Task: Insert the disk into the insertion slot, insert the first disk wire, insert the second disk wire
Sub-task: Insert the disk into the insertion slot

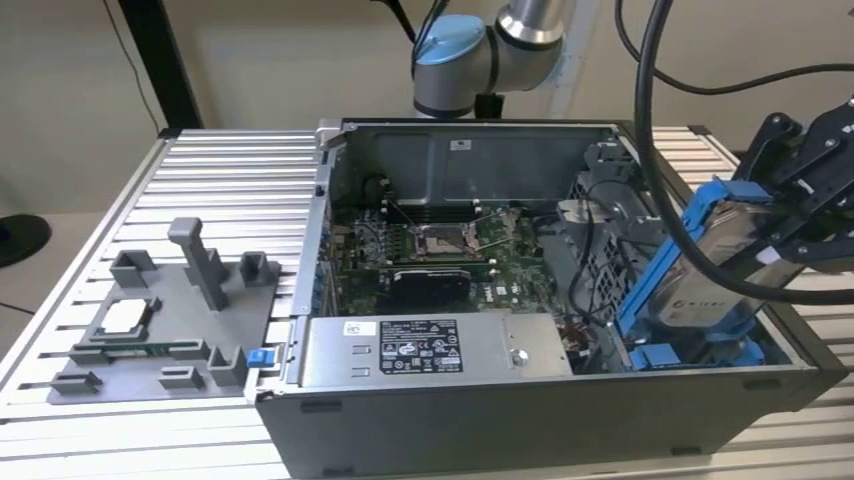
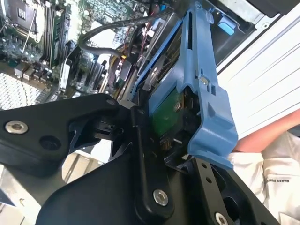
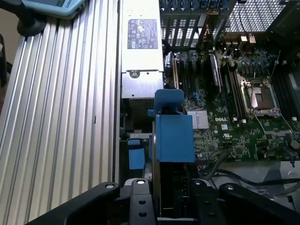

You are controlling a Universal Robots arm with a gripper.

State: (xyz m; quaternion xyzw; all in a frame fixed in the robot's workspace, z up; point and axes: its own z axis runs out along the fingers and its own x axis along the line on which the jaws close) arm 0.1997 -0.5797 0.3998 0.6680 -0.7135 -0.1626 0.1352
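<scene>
The disk (image 1: 714, 262), a silver drive with a white label in a blue carrier frame, hangs steeply tilted over the open computer case's front corner, on the exterior view's right. My black gripper (image 1: 777, 240) is shut on its upper end. Its lower end reaches down to the blue insertion slot (image 1: 694, 352); I cannot tell whether they touch. In the second wrist view the blue carrier (image 2: 206, 108) and the disk's green board (image 2: 164, 115) sit between my fingers (image 2: 140, 140). The first wrist view looks down the carrier (image 3: 173, 136) towards the motherboard. Dark cables (image 2: 101, 33) lie beside the bay.
The case (image 1: 534, 410) stands on a ribbed aluminium table (image 1: 227, 170). A grey labelled power-supply box (image 1: 427, 350) lies along the case's front. A grey fixture plate (image 1: 147, 320) sits at the exterior view's left. A person's arm and white sleeve (image 2: 274, 173) are close to the case.
</scene>
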